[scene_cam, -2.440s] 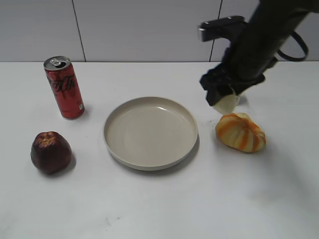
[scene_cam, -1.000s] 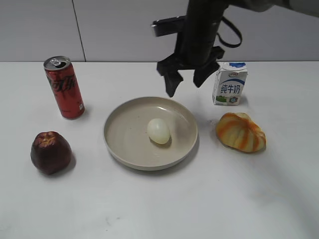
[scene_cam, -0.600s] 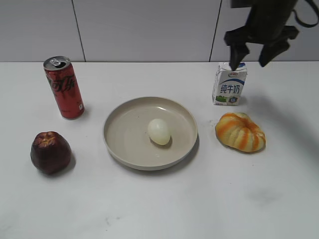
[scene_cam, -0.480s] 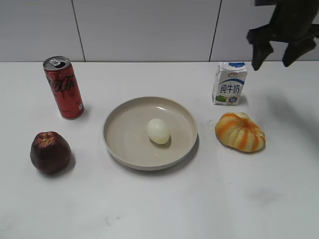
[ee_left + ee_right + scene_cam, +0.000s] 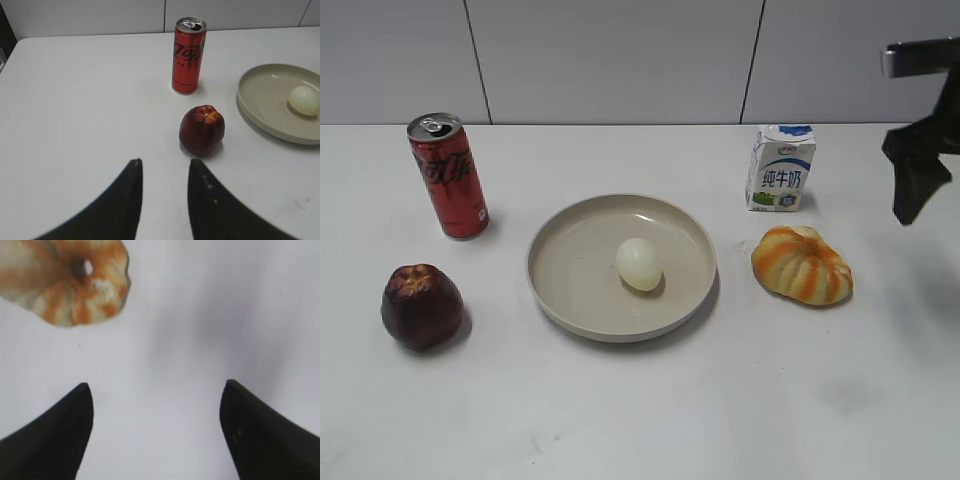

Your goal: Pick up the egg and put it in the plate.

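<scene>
The egg [image 5: 639, 264] lies in the plate [image 5: 560, 300] on the bench [image 5: 640, 410]. The right gripper [image 5: 156, 392] hangs empty beside the bread roll, jaws wide apart. The left gripper [image 5: 164, 161] has its jaws narrowly apart, empty, near the apple [image 5: 202, 130].

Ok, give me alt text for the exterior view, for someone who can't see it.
A pale egg lies inside a round beige plate at the middle of a white table. A red soda can and a dark red apple sit to its left, a milk carton and a striped bread roll to its right. A black gripper hangs at the right edge.
</scene>
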You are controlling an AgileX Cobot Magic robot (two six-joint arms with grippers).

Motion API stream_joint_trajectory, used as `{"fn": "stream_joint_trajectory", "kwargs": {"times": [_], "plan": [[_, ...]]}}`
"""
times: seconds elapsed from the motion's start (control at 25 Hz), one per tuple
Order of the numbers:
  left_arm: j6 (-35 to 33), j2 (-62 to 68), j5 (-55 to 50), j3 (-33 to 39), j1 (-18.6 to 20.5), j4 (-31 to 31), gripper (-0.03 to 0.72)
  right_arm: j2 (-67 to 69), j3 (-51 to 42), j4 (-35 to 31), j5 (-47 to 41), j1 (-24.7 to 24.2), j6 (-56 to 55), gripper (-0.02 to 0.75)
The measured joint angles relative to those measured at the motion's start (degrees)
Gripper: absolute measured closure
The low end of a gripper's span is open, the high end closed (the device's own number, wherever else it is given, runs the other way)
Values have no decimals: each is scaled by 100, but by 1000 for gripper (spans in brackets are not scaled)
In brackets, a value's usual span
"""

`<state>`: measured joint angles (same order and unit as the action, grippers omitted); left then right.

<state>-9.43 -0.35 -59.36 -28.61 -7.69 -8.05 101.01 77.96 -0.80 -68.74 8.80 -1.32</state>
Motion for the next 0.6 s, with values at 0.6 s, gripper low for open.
{"fn": "stream_joint_trajectory", "kwargs": {"times": [0.6], "plan": [[0, 0, 0, 0, 0, 0, 459, -4170, -3929, 6, 1158, 0, 13, 144]]}}
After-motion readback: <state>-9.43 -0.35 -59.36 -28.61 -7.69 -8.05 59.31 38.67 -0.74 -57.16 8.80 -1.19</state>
